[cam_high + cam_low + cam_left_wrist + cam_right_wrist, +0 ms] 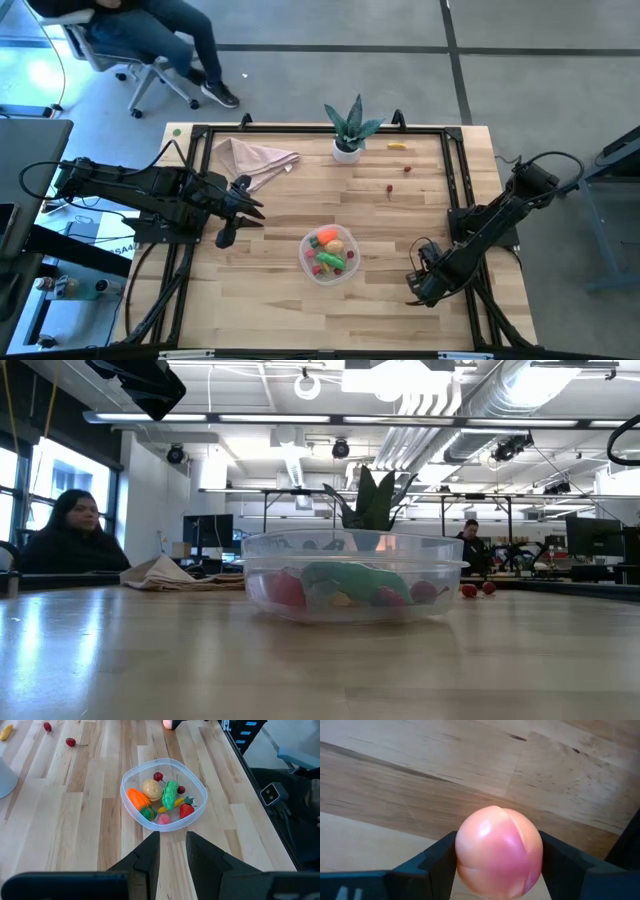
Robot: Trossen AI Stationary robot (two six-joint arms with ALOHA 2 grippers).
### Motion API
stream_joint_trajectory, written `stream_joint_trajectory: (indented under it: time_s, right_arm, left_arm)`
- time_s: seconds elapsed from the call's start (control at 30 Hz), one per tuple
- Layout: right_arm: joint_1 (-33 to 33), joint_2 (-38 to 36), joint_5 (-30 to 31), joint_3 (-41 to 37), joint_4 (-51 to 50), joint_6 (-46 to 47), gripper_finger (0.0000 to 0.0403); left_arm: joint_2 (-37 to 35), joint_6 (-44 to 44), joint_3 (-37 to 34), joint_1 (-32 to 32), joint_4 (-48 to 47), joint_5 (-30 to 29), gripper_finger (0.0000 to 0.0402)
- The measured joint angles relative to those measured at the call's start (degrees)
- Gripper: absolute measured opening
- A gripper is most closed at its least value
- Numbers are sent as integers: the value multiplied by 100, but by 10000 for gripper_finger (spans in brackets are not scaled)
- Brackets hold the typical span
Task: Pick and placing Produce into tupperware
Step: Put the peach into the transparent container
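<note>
Wooden desk (pixel 250 300) is carrying the clear tupperware (pixel 329 254), already holding several toy pieces. Right fingers (pixel 492 855), near the desk's right edge, are gripping a pink peach (pixel 499 851); the tub is lying leftward. Left fingers (pixel 172 851), slightly open and empty, are hovering beside it.

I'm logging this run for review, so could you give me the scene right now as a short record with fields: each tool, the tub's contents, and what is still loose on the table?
right tool: shut on the pink peach, at the table's right front, apart from the tub
left tool: slightly open, empty, left of the tub
tupperware: on the table's front middle, holding carrot, cucumber, strawberry and other small pieces
loose produce: banana and two red cherries near the far right
other items: plant and napkin at the far edge
</note>
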Motion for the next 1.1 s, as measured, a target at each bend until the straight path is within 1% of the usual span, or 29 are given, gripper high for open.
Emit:
stream_joint_trajectory:
  time_s: [0.4,0.6,0.77,0.9,1.0,1.1]
  right_arm:
    - [0,-36,24,4,43,-150,226]
    - [0,-302,304,4,111,-151,226]
    - [0,-532,677,51,133,-247,226]
    - [-29,-675,1211,324,146,-637,226]
    - [-170,-776,1695,617,146,-1160,226]
    - [-450,-787,2133,998,148,-2014,226]
  left_arm:
    - [0,0,0,0,0,-2,83]
    - [0,0,0,0,2,-2,83]
    - [1,1,-1,0,2,-1,83]
    - [0,0,-2,0,2,-2,83]
    - [0,2,-2,0,2,0,83]
    - [2,0,-2,-2,2,-2,83]
